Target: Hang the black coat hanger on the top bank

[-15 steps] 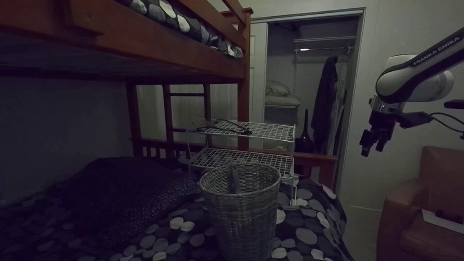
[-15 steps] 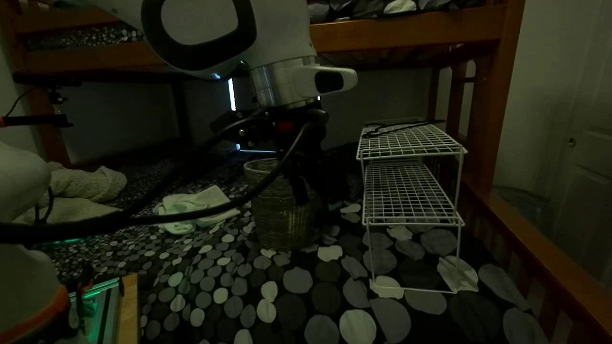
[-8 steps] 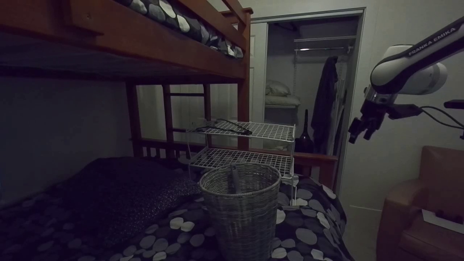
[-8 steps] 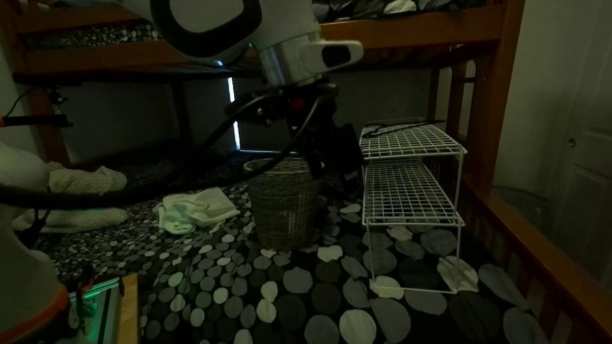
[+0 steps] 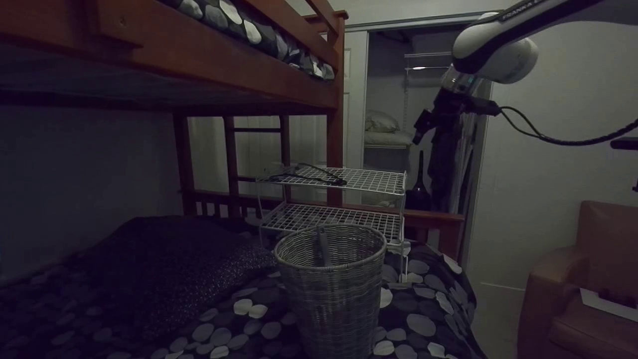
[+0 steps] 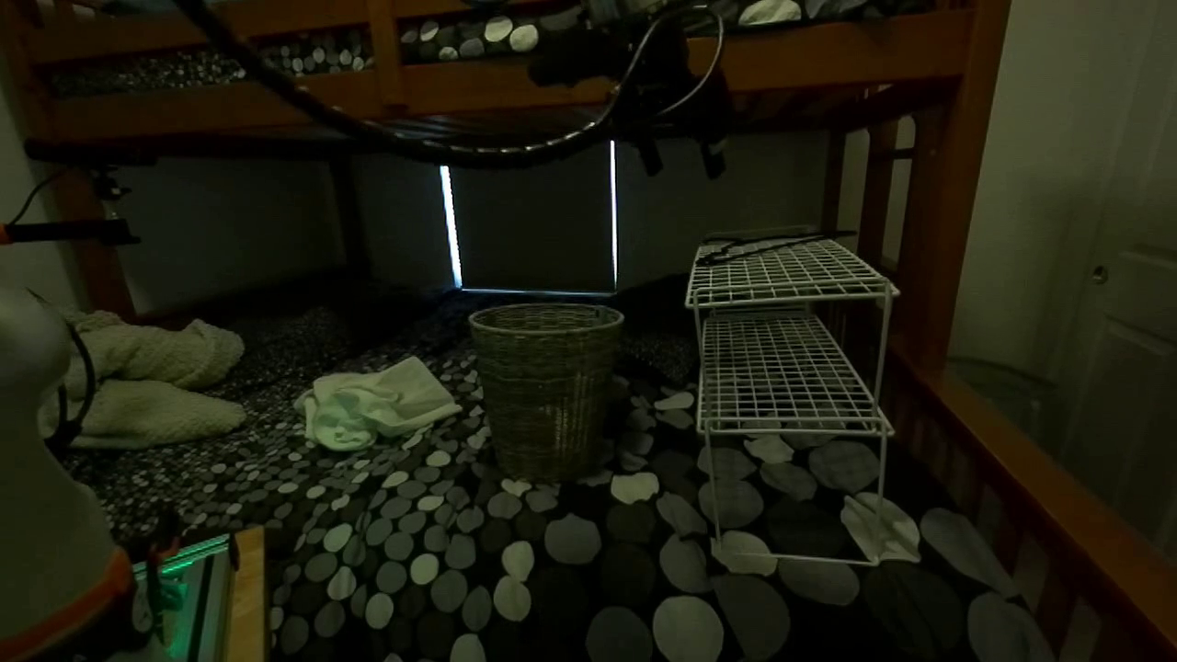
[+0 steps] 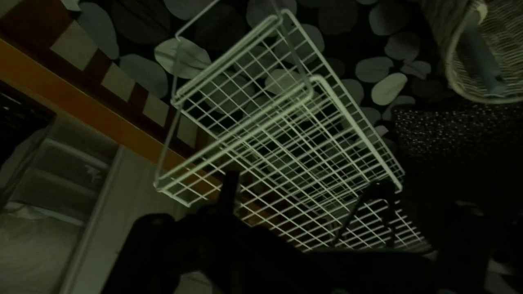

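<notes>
The black coat hanger (image 5: pixel 339 182) lies flat on the top shelf of the white wire rack (image 5: pixel 376 180). It also shows in an exterior view (image 6: pixel 782 244) and in the wrist view (image 7: pixel 378 191), where my gripper's dark body hides part of it. My gripper (image 6: pixel 681 164) is raised above the rack's height with its two fingertips apart and nothing between them. It also shows in an exterior view (image 5: pixel 417 138), in front of the closet. The top bank is the reddish-brown upper bed, with a thick side rail (image 5: pixel 224 62) (image 6: pixel 809 69) and dotted dark bedding (image 5: pixel 249 30).
A woven basket (image 5: pixel 331 299) (image 6: pixel 547 395) stands on the dotted lower bed beside the rack. A bed post (image 5: pixel 335 139) rises behind the rack. A pale cloth (image 6: pixel 377 400) lies left of the basket. A brown armchair (image 5: pixel 553 279) stands at the right.
My gripper has risen and swung toward the rack, moving left and up in an exterior view. The hanger, rack and basket have not moved.
</notes>
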`<state>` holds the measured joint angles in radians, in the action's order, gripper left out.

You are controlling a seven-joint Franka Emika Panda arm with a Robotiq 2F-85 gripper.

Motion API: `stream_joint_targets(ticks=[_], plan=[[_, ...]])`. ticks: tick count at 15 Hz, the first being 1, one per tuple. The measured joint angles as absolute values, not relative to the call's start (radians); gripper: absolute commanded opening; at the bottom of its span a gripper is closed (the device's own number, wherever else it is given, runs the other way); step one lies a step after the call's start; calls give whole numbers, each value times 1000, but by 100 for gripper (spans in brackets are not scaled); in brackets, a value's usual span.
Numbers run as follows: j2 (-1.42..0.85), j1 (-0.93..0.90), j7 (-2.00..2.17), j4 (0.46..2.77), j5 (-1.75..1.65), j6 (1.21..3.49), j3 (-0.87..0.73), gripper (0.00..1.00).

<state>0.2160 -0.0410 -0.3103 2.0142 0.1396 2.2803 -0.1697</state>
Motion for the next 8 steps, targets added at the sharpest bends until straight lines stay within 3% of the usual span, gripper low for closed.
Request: stream_joint_targets(ticks=[8], plan=[[-96, -43, -164, 1651, 246, 2230, -106, 100]])
